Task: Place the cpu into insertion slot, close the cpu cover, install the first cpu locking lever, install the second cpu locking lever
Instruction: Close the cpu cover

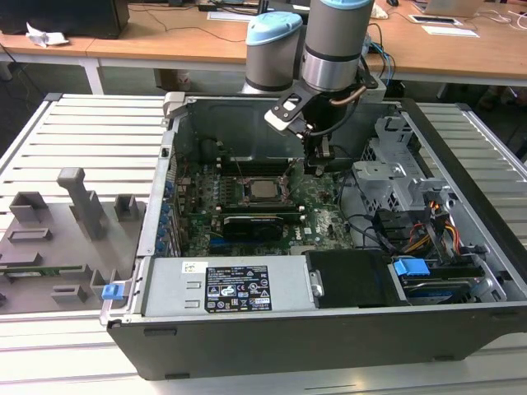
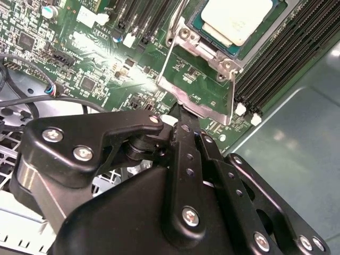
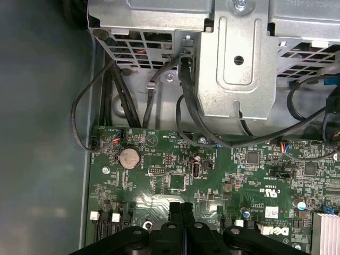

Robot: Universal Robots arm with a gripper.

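Already the cpu [image 2: 236, 18] is lying flat in the socket [image 2: 183, 34], pale top facing up, so I am judging the cover step to be the one in hand. My gripper [image 2: 179, 114] is hanging just beside the socket, fingers [image 3: 175, 212] pressing fully together, tips touching the free edge of the cpu cover [image 2: 197, 87]; whether that thin edge is nipped between them I cannot tell. The cover is standing swung open, hinge edge at the socket, its hinge-to-lip axis running away from the socket. Closing it is calling for a swing about that hinge, over the chip.
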